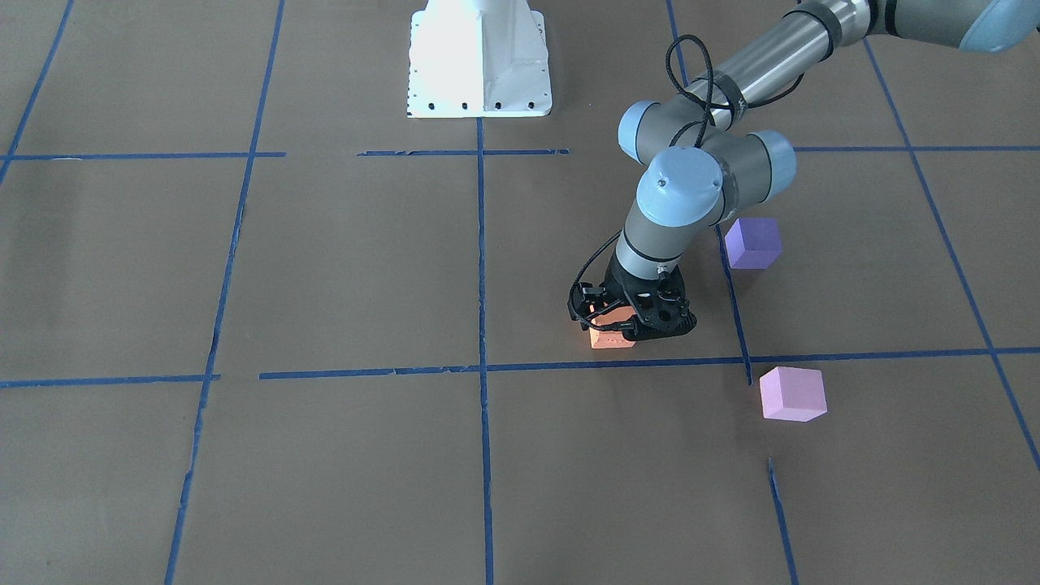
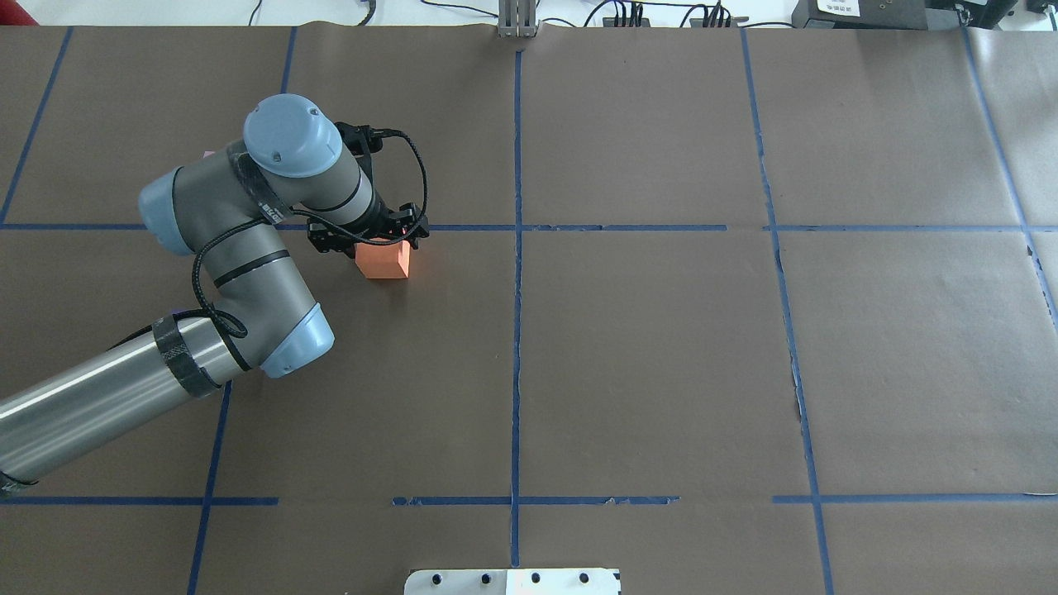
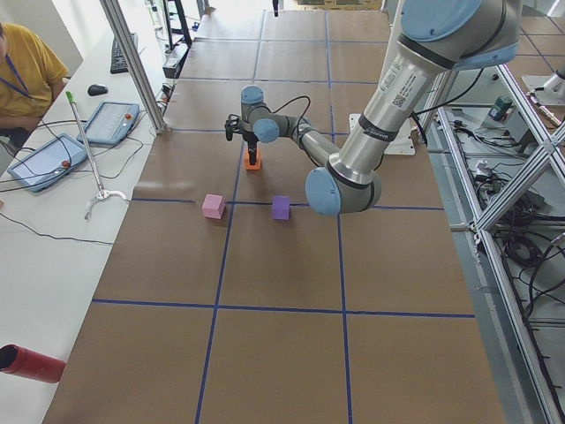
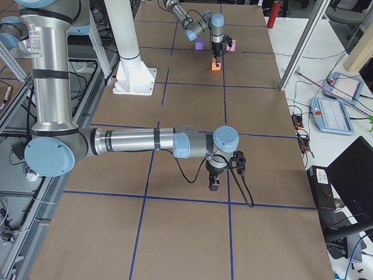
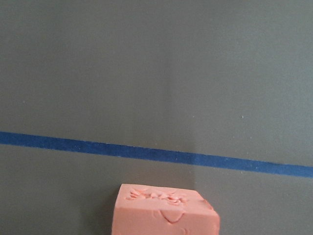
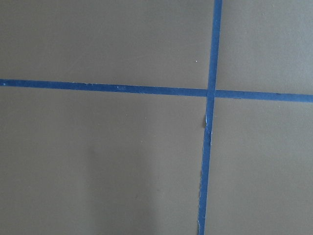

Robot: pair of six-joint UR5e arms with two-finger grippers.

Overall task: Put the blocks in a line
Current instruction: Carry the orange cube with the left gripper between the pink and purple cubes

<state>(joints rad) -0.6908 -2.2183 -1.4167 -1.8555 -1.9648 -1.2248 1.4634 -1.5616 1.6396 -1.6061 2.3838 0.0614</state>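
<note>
Farthest left in the front-facing view, the white robot base (image 1: 479, 65) stands at the far edge of the table (image 1: 325, 268). To its right, the left gripper (image 1: 621, 321) points down onto the orange block (image 1: 611, 340). Its jaws straddle the block's top, but whether they press on it cannot be told. This block sits just behind a blue tape line (image 1: 406, 372). Further right, the dark purple block (image 1: 753, 242) rests on the table, and the pale pink block (image 1: 792, 394) lies on the near side of that line, both apart from the orange one. In the right-side view, the right gripper (image 4: 214, 185) hangs low over the table; whether its jaws are open or closed cannot be judged.
</note>
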